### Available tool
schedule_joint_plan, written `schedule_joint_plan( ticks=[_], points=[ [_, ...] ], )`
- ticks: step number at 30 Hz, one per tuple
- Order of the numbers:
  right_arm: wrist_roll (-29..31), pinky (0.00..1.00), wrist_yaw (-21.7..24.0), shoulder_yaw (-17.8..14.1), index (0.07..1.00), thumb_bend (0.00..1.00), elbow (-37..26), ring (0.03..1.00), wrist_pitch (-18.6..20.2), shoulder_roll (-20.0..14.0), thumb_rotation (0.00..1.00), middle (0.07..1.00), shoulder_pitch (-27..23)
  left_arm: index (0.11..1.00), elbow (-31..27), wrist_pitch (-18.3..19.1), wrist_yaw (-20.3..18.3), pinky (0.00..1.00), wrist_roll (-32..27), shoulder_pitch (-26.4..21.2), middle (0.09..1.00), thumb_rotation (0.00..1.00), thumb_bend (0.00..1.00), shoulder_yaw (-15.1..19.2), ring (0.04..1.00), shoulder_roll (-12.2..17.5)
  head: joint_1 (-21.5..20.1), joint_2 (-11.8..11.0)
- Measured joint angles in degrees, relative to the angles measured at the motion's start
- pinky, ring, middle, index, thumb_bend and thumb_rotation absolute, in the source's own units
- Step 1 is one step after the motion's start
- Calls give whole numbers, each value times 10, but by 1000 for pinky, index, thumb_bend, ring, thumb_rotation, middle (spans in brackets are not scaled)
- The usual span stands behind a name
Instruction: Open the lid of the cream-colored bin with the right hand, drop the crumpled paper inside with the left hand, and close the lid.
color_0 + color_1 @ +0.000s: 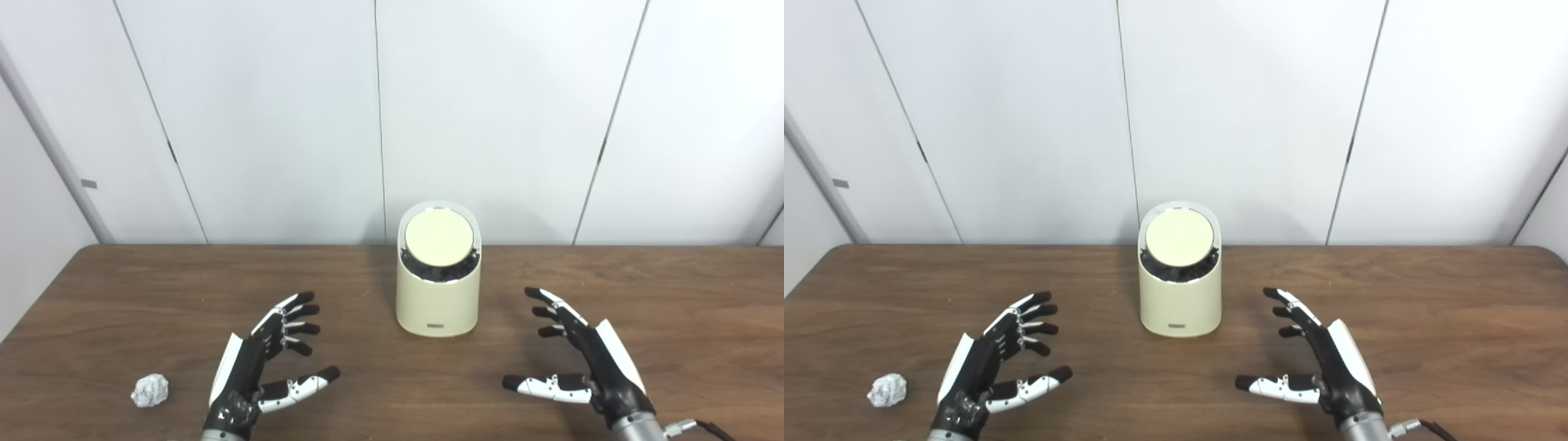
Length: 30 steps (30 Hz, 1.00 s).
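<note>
— Two hands over the desk (674, 294), is that right?

— Yes. The left hand (263, 361) hovers near the front edge, left of the middle, its fingers (294, 315) spread apart with the thumb held away, and it has hold of nothing. The right hand (582, 361) mirrors it on the other side, fingers (551, 306) fanned wide, also holding nothing.

— Where is the bin?

— The cream-colored bin (437, 300) stands upright toward the back of the desk, roughly between the two hands but farther away, clear of both.

— And its lid?

— The round lid (439, 237) sits tilted toward the camera on the slanted top, with a dark crescent showing beneath its lower edge.

— The paper?

— The crumpled paper (150, 391) lies on the desk near the front left, just outside the left hand and not touching it.
</note>
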Motion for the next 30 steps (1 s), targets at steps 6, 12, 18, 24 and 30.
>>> schedule_joint_plan(
  ticks=[6, 12, 18, 24, 30],
  points=[
    [1, 701, 0, 0, 862, 801, 0, 838, 0, 0, 248, 910, 0, 844, 0, 0, 0, 558, 0, 0, 797, 16, 708, 0, 702, 0, 0, 0],
    [1, 687, 1, 0, 865, 803, 0, 834, 1, 0, 254, 913, 0, 846, 0, 0, 0, 562, 0, 1, 794, 0, 702, 0, 704, 0, -1, -2],
    [-9, 713, 0, 1, 902, 794, -4, 844, 24, 7, 325, 920, -7, 843, 0, 0, -1, 564, -3, 2, 804, 0, 707, 2, 712, 0, -4, -3],
    [-27, 731, 0, 6, 942, 852, -8, 874, 68, 27, 445, 933, -71, 843, 1, -1, -2, 566, -5, 2, 804, 0, 696, 1, 714, 0, -6, -5],
    [-44, 729, 6, 16, 960, 884, -8, 877, 108, 26, 445, 930, -142, 837, 1, -4, -2, 579, -7, 3, 804, 4, 703, 1, 717, 0, -4, -8]
  ],
)
